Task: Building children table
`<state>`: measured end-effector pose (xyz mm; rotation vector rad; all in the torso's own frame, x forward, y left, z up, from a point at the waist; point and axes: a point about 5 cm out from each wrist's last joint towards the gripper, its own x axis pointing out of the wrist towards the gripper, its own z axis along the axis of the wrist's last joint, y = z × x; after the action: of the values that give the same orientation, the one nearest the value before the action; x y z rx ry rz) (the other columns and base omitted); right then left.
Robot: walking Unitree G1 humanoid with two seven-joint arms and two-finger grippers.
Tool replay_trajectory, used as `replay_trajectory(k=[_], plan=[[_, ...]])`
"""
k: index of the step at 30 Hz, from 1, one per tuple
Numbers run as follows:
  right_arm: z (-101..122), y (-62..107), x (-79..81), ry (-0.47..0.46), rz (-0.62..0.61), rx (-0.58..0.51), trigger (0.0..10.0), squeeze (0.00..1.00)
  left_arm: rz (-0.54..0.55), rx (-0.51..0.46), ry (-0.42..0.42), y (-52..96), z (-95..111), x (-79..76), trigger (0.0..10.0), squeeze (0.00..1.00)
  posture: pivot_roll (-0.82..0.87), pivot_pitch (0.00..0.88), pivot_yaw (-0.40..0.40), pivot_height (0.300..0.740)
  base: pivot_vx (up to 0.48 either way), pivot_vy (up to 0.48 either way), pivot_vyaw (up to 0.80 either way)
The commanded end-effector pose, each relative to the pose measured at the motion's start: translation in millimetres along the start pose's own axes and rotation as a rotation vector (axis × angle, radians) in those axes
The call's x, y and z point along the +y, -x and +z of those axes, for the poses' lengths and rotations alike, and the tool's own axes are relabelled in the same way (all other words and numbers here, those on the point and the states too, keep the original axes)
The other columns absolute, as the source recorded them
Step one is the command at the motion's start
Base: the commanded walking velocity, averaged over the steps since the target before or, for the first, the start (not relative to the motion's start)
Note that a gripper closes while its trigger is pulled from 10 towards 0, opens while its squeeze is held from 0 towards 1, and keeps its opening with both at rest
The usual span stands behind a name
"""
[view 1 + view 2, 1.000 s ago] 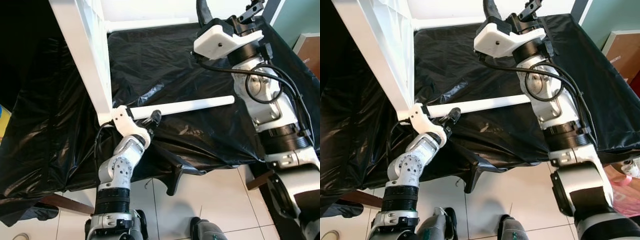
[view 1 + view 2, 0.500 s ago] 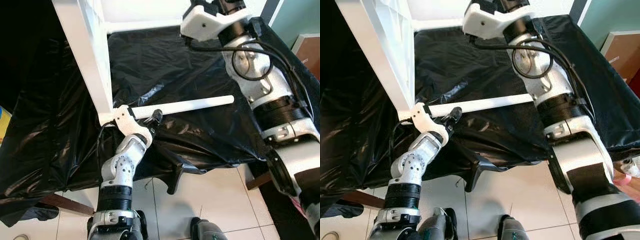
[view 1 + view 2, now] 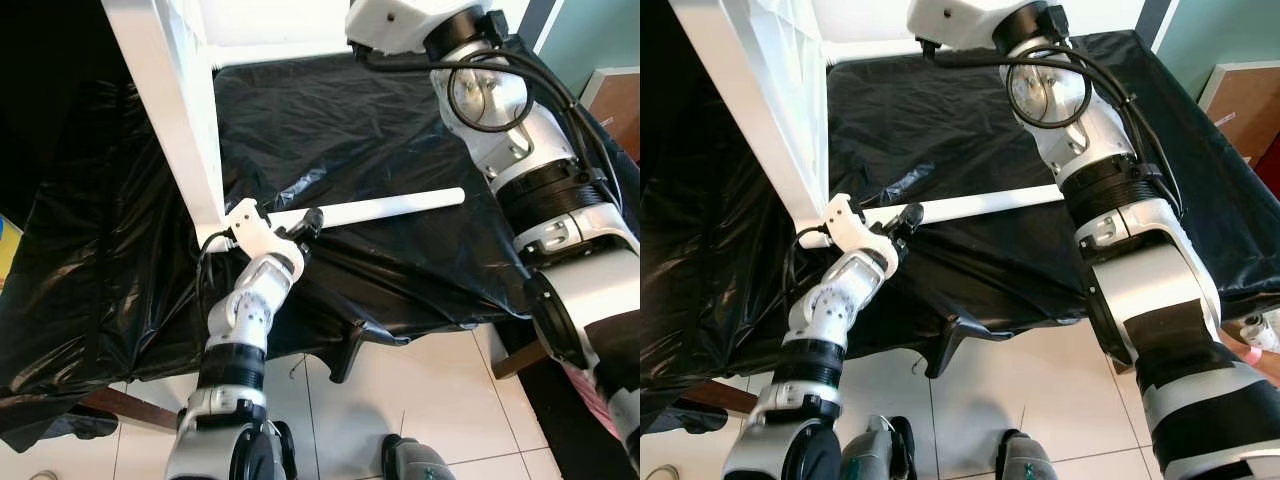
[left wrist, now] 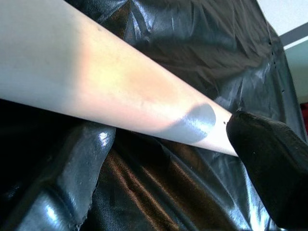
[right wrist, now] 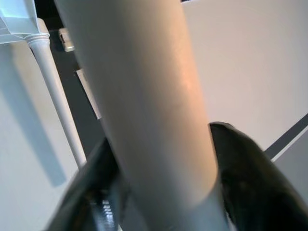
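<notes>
Children's-table parts are lying spread over a black plastic sheet that is covering the desk, and the largest of them, a white tabletop panel, is standing tilted on edge at the robot's left, its lower corner coming down just beside the left wrist. Behind it, a white rail is running along the far edge of the sheet. Next in size, a white round leg is lying across the middle of the sheet, pointing toward the right arm. The left gripper is at the near end of that leg, its jaws open; in the left wrist view the leg is passing across, with a black finger and the glossy one opposite spread apart. Compared with a second ago, this gripper and the leg are sitting in almost the same place. The right arm, however, is reaching higher and farther than before: its white wrist housing is now at the top edge of the head view. In the right wrist view the right gripper is clamping a second pale round leg, with black fingers pressing on either side.
</notes>
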<state>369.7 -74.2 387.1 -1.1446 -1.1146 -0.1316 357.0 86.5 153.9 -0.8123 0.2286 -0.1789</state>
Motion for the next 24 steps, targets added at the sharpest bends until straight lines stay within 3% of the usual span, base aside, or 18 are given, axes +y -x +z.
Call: replay_trajectory(k=[1,8,13,17,18,19,24], plan=[[5,-5.4,-6.3,-0.014,-0.028,-0.023,0.0,0.00,0.060,0.039,0.051,-2.6,-15,2.0,10.0,0.00,-0.05,0.196,0.067,0.740,0.000,0.000,0.00],[6,-9.0,-17.6,-0.061,-0.053,-0.014,0.0,0.00,0.079,0.012,0.059,-11.4,-6,-1.8,10.0,0.00,-0.06,0.206,0.079,0.740,0.000,0.000,0.00],[2,-17.1,-49.2,-0.189,-0.105,0.050,0.0,0.00,0.065,-0.068,0.066,-20.8,7,-18.9,10.0,0.00,-0.07,0.218,0.096,0.740,0.000,0.000,0.00],[0,-21.6,-59.9,-0.231,-0.122,0.073,0.0,0.00,0.073,-0.085,0.079,-24.6,5,-24.0,10.0,0.00,-0.08,0.224,0.102,0.740,0.000,0.000,0.00],[0,-23.0,-63.3,-0.243,-0.128,0.080,0.0,0.00,0.067,-0.087,0.083,-27.7,4,-30.0,4.5,0.00,-0.08,0.225,0.102,0.740,0.000,0.000,0.00],[-1,-23.9,-65.4,-0.251,-0.131,0.084,0.0,0.00,0.057,-0.090,0.085,-30.1,3,-35.9,0.0,0.00,-0.08,0.226,0.103,0.740,0.000,0.000,0.00],[-2,-26.4,-66.6,-0.287,-0.120,0.101,0.0,0.00,0.049,-0.105,0.077,-36.3,3,-54.5,0.0,0.00,-0.09,0.234,0.107,0.740,0.000,0.000,0.00]])
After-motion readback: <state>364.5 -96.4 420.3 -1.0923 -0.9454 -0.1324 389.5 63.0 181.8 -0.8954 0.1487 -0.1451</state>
